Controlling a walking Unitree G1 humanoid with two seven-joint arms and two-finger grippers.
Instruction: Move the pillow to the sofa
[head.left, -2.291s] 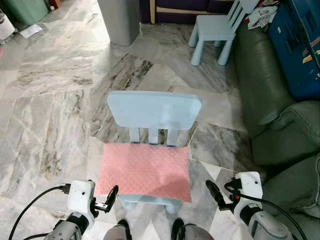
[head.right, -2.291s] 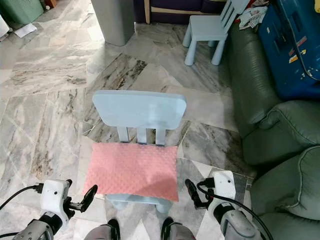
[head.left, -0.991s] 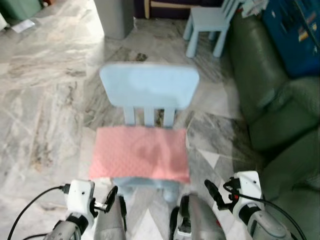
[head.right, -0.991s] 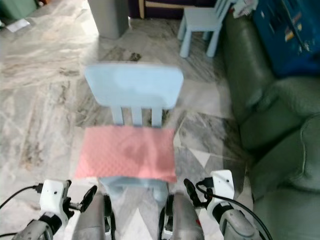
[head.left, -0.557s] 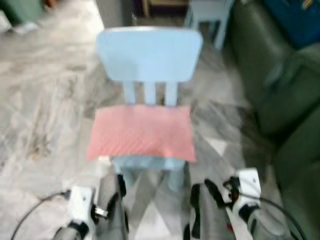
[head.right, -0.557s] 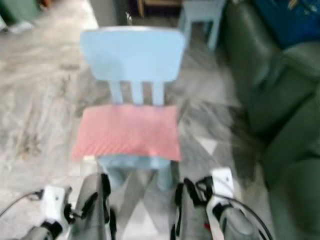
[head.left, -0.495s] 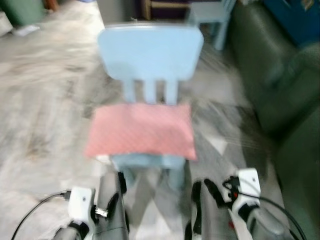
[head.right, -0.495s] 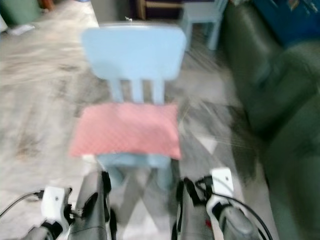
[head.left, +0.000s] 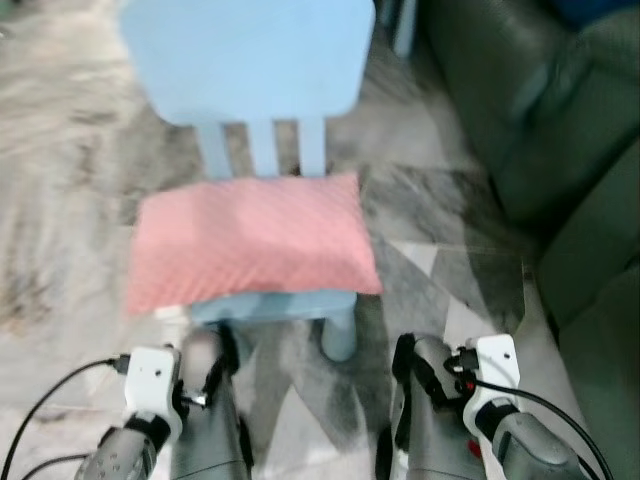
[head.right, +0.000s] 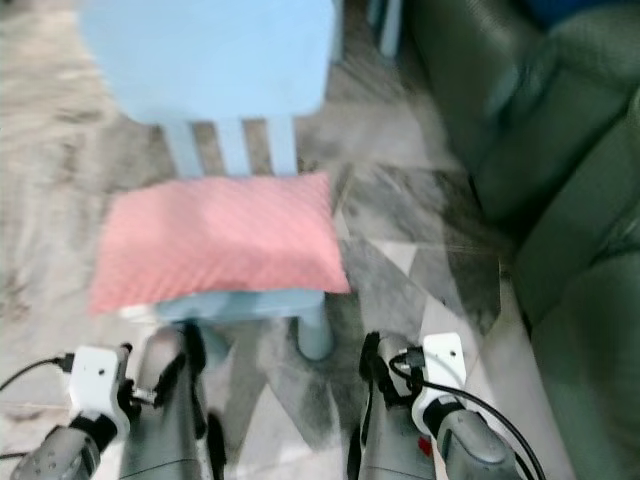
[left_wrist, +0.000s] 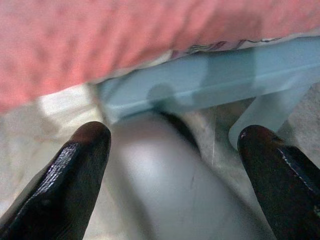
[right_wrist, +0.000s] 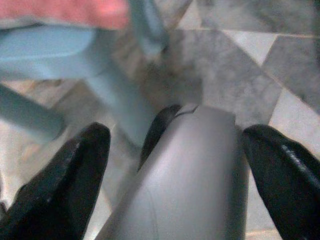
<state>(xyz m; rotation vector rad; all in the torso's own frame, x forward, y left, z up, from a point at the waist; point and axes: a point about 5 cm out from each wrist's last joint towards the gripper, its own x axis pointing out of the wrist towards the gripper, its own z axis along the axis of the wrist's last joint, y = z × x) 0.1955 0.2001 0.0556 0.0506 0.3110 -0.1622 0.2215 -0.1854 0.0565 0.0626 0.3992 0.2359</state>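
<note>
Marble floor (head.left: 60, 180) | pillow (head.left: 250, 240) on chair (head.left: 250, 60) | left end effector (left_wrist: 170, 175) wide in front of seat | right end effector (right_wrist: 175, 170) wide

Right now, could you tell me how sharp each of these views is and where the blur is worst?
Both eye views are motion-smeared: the pillow and chair have soft edges, and the sofa is hazy. In the left wrist view the pillow is blurred; in the right wrist view the floor tiles are soft.
</note>
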